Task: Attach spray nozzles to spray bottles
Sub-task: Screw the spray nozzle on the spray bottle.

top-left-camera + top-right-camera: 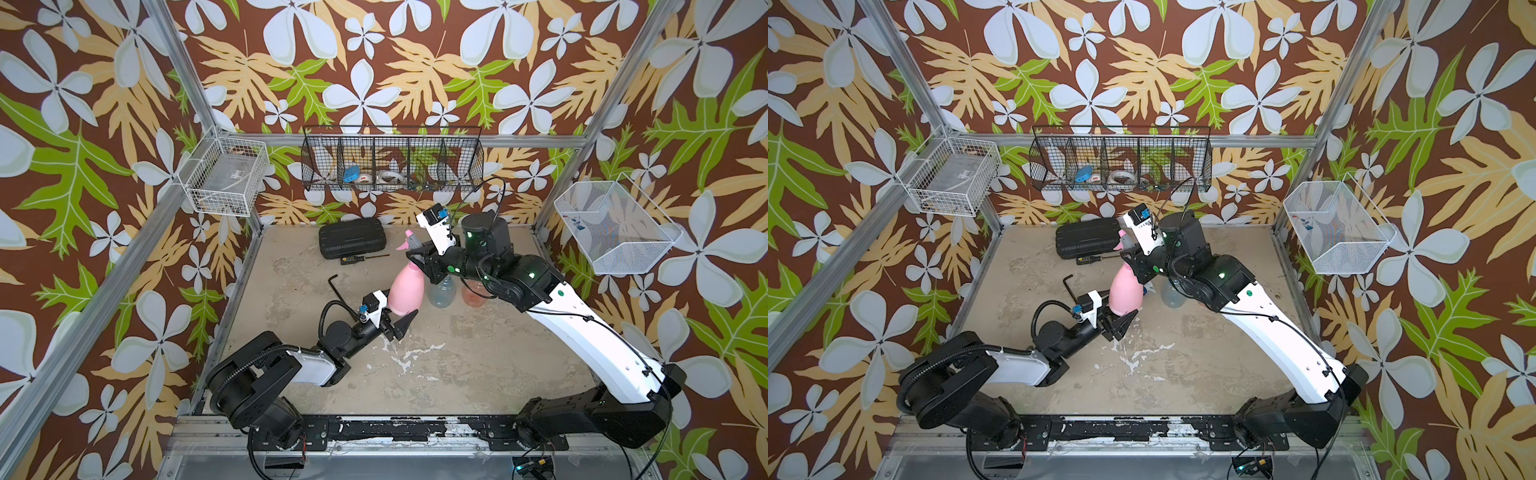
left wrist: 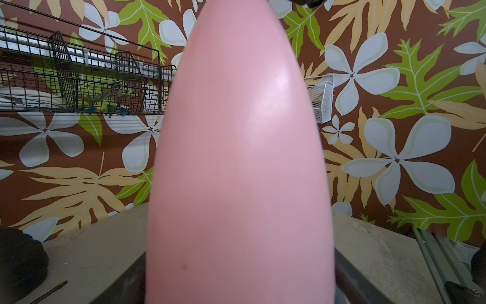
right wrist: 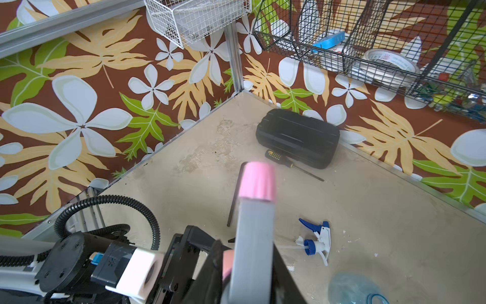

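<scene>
Filling almost the whole left wrist view, the pink bottle (image 2: 240,158) is being held upright above the table (image 1: 478,365), and the dark fingers (image 2: 349,276) of the left gripper (image 1: 397,326) are pressing on its lowest part from both sides, so this gripper is clamping the bottle near its base. At the neck the right gripper (image 1: 419,255) is pinching the pink and grey nozzle (image 3: 253,223), whose grey body is lying between the two jaws in the right wrist view. The step in hand is seemingly the screwing of this first nozzle onto the pink bottle; whether the collar is already sitting tight is not showing. The next move is probably calling for a turn of the nozzle around the neck, kept straight, while the left gripper is bracing the bottle against spinning. The white and blue nozzle (image 3: 317,242) is lying loose on the table near the clear bottle (image 1: 442,293), which is standing just beside the orange bottle (image 1: 473,295); no black nozzle is showing. The black wire basket (image 1: 309,166) on the back wall is holding a blue roll (image 1: 351,172) and white tape rolls (image 1: 388,176) in its middle compartments, the white wire basket (image 1: 216,203) is holding a flat clear pack (image 1: 226,174), the mesh basket (image 1: 631,257) is holding bits too small to name, and the black case (image 1: 352,237) is lying shut.
</scene>
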